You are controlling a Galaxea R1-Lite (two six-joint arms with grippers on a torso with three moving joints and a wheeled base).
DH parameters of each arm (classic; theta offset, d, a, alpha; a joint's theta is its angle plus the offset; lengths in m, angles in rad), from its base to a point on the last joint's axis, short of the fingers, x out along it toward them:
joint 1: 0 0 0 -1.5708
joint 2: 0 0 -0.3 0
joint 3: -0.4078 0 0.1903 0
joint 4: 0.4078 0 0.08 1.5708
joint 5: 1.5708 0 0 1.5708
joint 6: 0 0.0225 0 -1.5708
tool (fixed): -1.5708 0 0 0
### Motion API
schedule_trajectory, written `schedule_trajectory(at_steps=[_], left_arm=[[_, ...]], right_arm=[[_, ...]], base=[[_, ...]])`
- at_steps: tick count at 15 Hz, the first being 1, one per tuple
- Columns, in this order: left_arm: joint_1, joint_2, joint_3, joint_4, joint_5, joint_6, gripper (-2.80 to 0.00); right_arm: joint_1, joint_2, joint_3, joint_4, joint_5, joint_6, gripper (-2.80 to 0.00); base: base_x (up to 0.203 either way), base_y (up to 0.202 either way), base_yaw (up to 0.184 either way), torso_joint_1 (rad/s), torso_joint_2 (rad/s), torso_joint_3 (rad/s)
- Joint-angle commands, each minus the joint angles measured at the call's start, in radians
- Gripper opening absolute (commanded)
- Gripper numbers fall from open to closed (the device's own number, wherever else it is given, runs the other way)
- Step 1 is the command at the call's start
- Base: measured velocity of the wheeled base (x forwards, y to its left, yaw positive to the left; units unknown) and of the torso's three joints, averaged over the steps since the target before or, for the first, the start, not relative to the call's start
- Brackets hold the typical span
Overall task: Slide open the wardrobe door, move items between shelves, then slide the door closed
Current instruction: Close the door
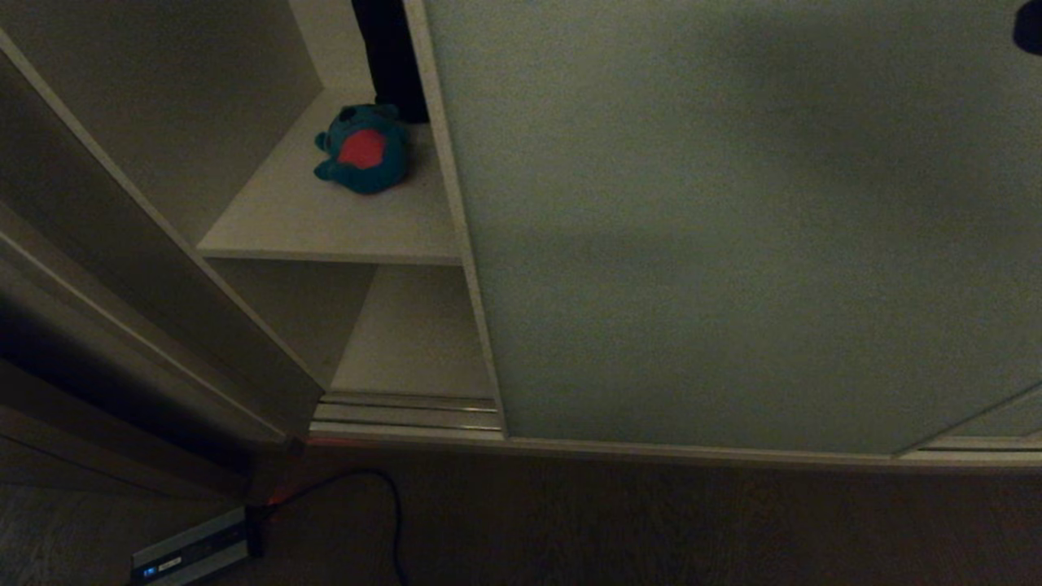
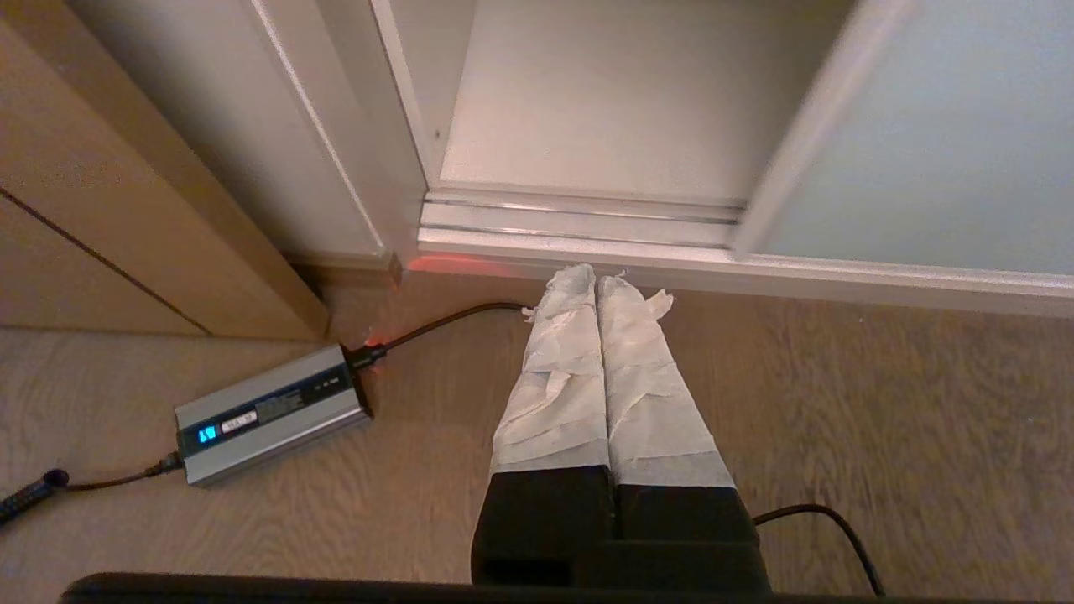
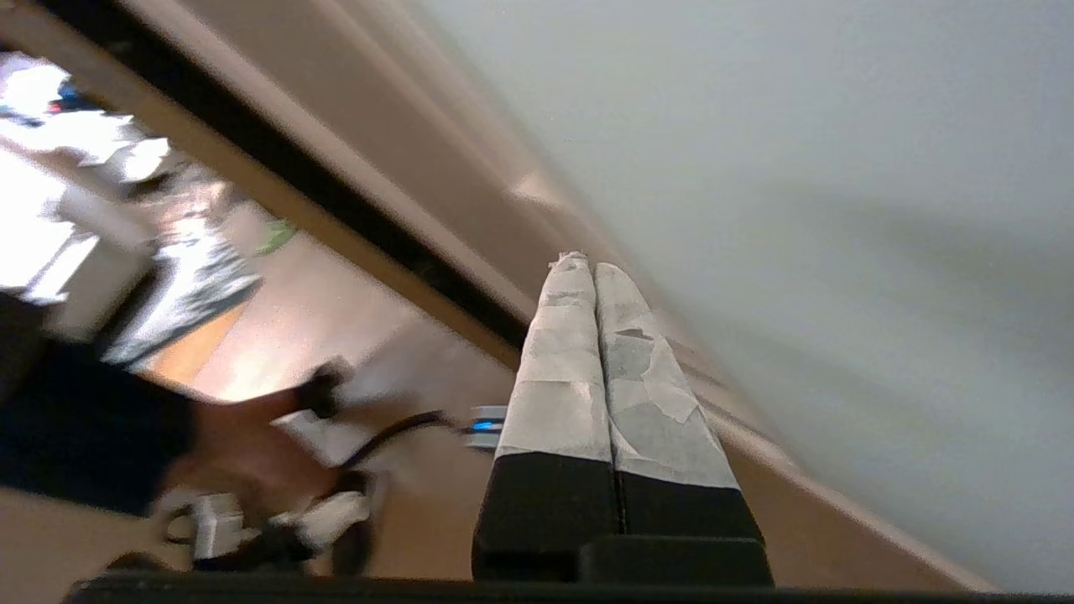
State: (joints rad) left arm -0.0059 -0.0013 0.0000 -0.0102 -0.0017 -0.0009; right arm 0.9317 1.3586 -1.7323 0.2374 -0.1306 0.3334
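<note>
Wardrobe interior exposed at left, sliding wardrobe door [image 1: 733, 244] covering right. Teal monster [image 1: 362, 149] lying on upper shelf [image 1: 326, 220]. Left gripper [image 2: 596, 281] and right gripper [image 3: 585, 268] jaws pressed together, empty.

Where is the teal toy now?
In the head view, the teal toy lies on the upper shelf at upper left, just left of the sliding door's edge.

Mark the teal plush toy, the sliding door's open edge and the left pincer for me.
teal plush toy [image 1: 363, 149]: head view, on its red-pink belly.
sliding wardrobe door [image 1: 733, 244]: head view, on the pale panel, right of its open edge.
left pincer [image 2: 596, 279]: left wrist view, between the taped tips.
</note>
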Motion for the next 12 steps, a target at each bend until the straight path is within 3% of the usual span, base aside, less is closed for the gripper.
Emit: schedule_trajectory(at_steps=[1, 3, 6, 12], left_arm=[[0.0, 0.001, 0.002, 0.0, 0.0, -0.001, -2.8], [0.0, 0.001, 0.002, 0.0, 0.0, -0.001, -2.8], [0.0, 0.001, 0.001, 0.0, 0.0, -0.001, -2.8], [0.0, 0.001, 0.001, 0.0, 0.0, -0.001, -2.8]], right_arm=[[-0.041, -0.093, 0.008, 0.038, -0.06, -0.033, -2.8], [-0.122, -0.156, 0.026, 0.053, -0.102, -0.062, -2.8], [-0.316, -0.22, 0.036, 0.075, -0.107, -0.097, -2.8], [-0.9, -0.289, 0.126, 0.079, -0.09, -0.106, -2.8]], base=[[0.0, 0.0, 0.0, 0.0, 0.0, 0.0], [0.0, 0.0, 0.0, 0.0, 0.0, 0.0], [0.0, 0.0, 0.0, 0.0, 0.0, 0.0], [0.0, 0.0, 0.0, 0.0, 0.0, 0.0]])
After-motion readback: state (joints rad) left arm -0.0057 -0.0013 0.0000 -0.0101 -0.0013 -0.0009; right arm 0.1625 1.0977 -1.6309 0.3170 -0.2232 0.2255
